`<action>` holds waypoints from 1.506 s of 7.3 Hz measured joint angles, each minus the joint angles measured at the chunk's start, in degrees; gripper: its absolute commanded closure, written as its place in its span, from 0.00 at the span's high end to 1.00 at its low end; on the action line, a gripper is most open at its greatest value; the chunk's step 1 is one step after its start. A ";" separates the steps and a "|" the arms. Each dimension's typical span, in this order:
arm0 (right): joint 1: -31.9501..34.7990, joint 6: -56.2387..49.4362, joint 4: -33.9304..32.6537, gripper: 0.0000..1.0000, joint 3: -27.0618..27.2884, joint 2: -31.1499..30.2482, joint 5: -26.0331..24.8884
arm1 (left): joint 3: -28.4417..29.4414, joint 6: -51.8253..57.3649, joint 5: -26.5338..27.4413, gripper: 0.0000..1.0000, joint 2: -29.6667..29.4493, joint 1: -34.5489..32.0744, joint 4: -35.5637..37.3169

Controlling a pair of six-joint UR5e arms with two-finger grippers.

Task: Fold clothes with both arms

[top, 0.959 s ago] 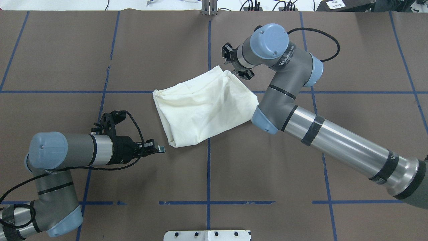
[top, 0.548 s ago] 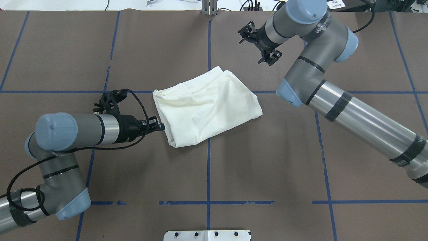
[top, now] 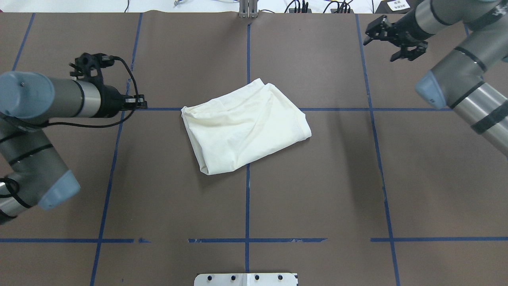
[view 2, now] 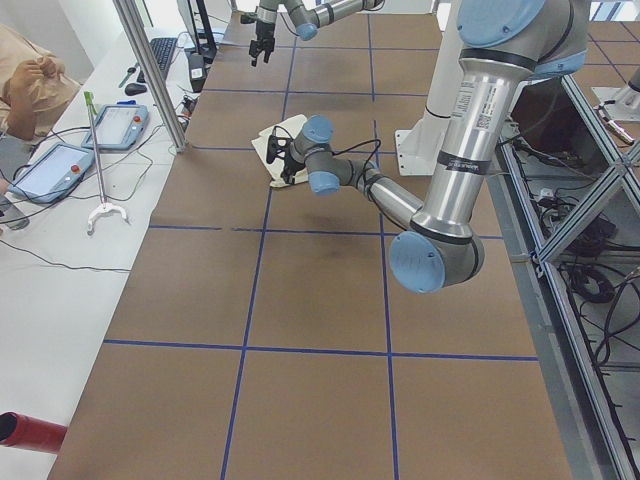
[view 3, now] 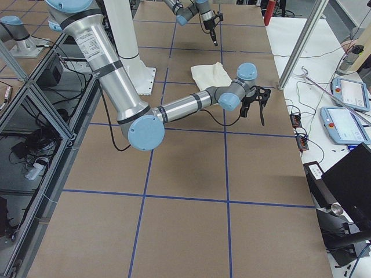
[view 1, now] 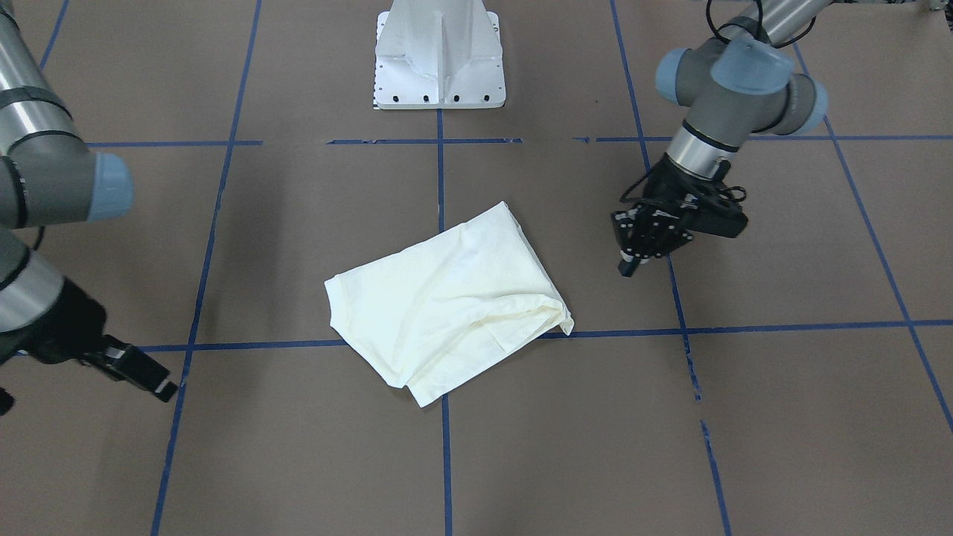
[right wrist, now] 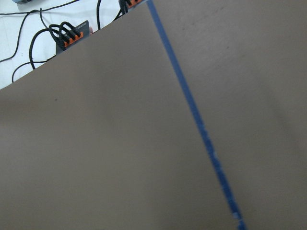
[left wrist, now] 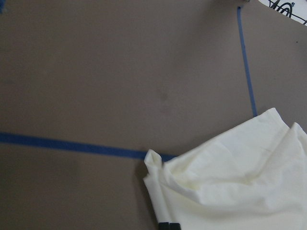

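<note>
1 shirt (top: 246, 129), 2 arms (top: 59, 97) (top: 480, 107) w/ 2 grippers (top: 143, 105) (top: 379, 51), 1 table (top: 317, 190)

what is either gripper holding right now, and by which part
Nothing is held. The left gripper and the right gripper both hang apart from the shirt, which lies folded and free on the table.

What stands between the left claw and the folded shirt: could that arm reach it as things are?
Probably yes. The left claw hangs beside the shirt, apart from it, with only bare table between them. The right arm is off at the far right corner.
</note>
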 measured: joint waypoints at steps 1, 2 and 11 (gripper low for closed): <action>4.05 -13.01 -3.74 1.00 2.74 -4.41 0.70 | -0.57 9.39 -3.74 0.02 3.17 -6.01 1.37; 7.95 -26.06 -8.23 1.00 6.11 -9.31 0.99 | -0.71 20.14 -7.48 0.09 6.04 -13.15 3.39; 21.54 -57.07 -17.72 1.00 15.63 -29.36 10.52 | -6.77 62.52 -29.06 1.00 15.59 -43.74 42.56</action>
